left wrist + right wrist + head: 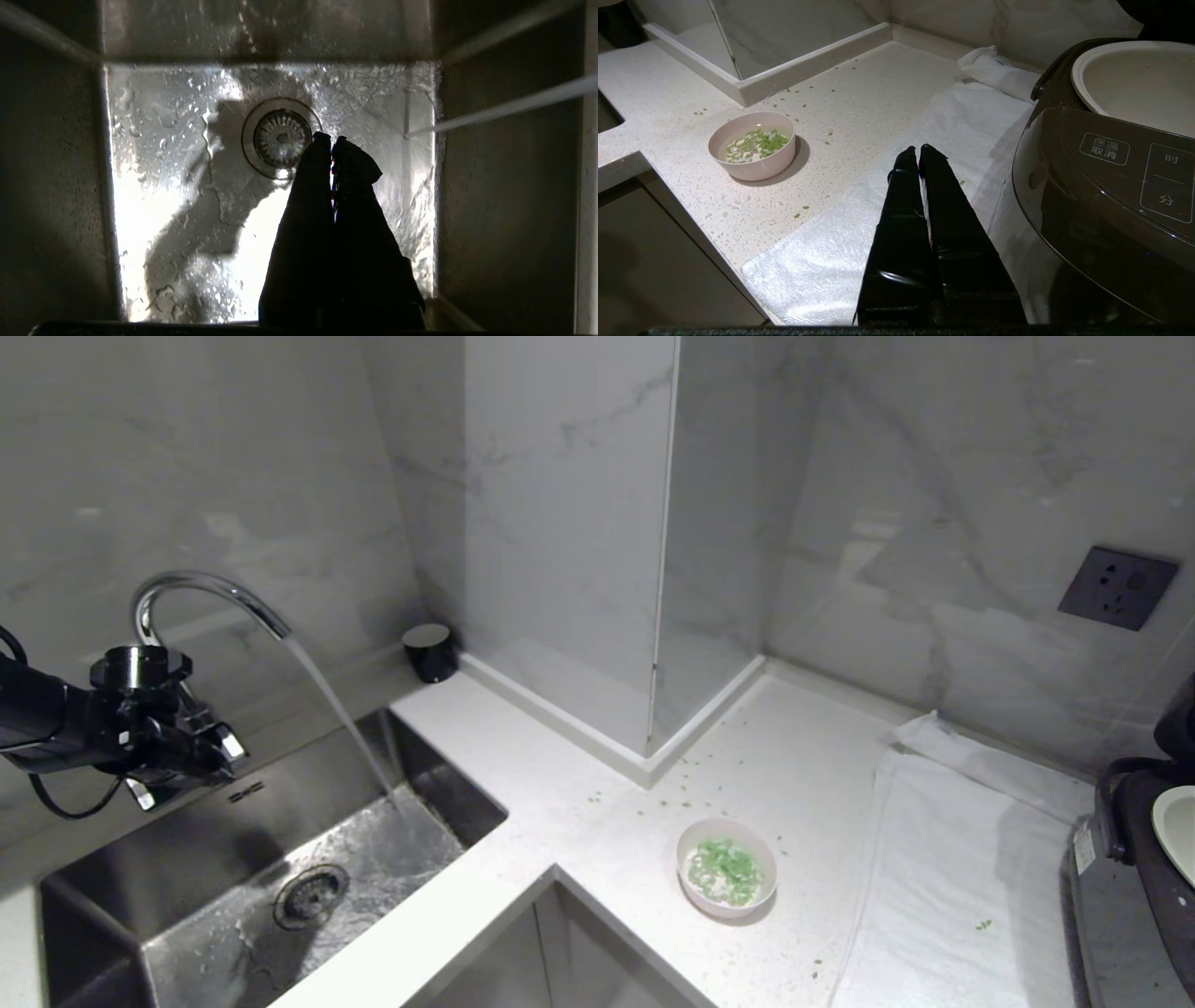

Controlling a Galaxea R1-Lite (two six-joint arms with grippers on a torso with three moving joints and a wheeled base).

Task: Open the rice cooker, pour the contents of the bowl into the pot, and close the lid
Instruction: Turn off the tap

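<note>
The pale pink bowl [726,868] stands on the white counter, and its green chopped contents [728,870] lie inside; the right wrist view shows the bowl [753,150] too. At the right edge stands the dark rice cooker [1101,186] with its cream pot [1139,84] uncovered. Only a dark piece of the raised lid [1160,14] shows. My right gripper [917,149] is shut and empty above the towel, between bowl and cooker. My left gripper [331,138] is shut and empty, hanging over the sink near the drain [281,137]. My left arm [140,728] reaches in beside the faucet.
Water runs from the curved faucet [201,586] into the steel sink [187,859]. A white towel [952,868] lies beside the cooker. Green bits are scattered on the counter [597,821]. A small black cylinder [429,651] stands at the wall, and a socket [1117,588] is on the right wall.
</note>
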